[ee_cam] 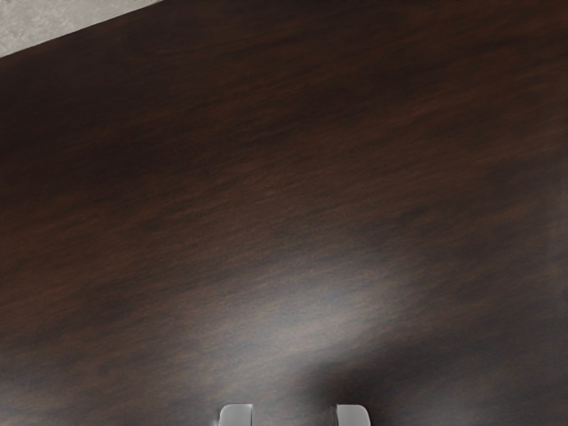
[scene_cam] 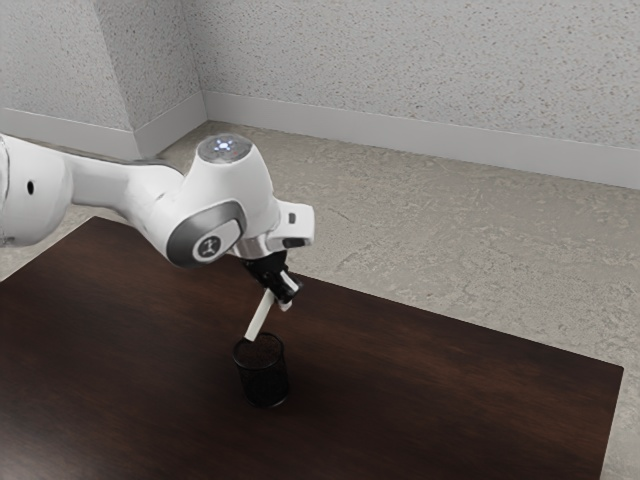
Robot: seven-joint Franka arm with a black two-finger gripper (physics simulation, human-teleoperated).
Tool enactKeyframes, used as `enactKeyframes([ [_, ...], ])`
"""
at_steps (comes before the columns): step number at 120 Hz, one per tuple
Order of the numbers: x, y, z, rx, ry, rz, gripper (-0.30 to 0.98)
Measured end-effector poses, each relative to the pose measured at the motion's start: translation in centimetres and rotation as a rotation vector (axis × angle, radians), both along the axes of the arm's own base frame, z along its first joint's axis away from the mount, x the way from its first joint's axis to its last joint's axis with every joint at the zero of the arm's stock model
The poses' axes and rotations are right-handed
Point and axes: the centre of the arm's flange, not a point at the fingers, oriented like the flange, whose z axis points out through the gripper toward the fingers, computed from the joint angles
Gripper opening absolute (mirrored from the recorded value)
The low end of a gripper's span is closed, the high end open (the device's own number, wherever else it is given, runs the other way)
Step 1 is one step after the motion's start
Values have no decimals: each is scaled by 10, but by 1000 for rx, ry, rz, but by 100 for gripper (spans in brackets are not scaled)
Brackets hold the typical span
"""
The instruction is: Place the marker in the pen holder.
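Note:
Below the arm's hand in the exterior view, my black gripper (scene_cam: 285,288) is shut on the upper end of the white marker (scene_cam: 260,316). The marker slants down toward the exterior view's left, with its lower end at the black pen holder's opening; whether that end is above the rim or just inside it, I cannot tell. The pen holder (scene_cam: 264,384) stands upright on the table. In the wrist view, the two pale tips of my gripper (ee_cam: 295,415) appear with a gap between them. The marker's top is hidden by the gripper.
The dark wooden table (scene_cam: 420,385) extends around the pen holder, its far edge behind the hand. Beyond it lie the grey floor (scene_cam: 430,235) and the speckled walls. A stretch of table edge and a bit of floor (ee_cam: 53,22) appear in the wrist view.

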Motion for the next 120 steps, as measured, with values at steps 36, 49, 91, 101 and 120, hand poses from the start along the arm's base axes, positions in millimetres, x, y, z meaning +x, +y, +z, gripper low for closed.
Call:
enactKeyframes([
  [36, -2, -9, -30, -9, 26, -29, -4],
  [49, -4, -9, -34, -4, 16, -41, -4],
  [91, -19, -5, -33, 7, -18, -68, 18],
  [101, -22, -5, -28, 10, -28, -77, 32],
  [120, 41, -15, 127, 9, -206, -55, 51],
])
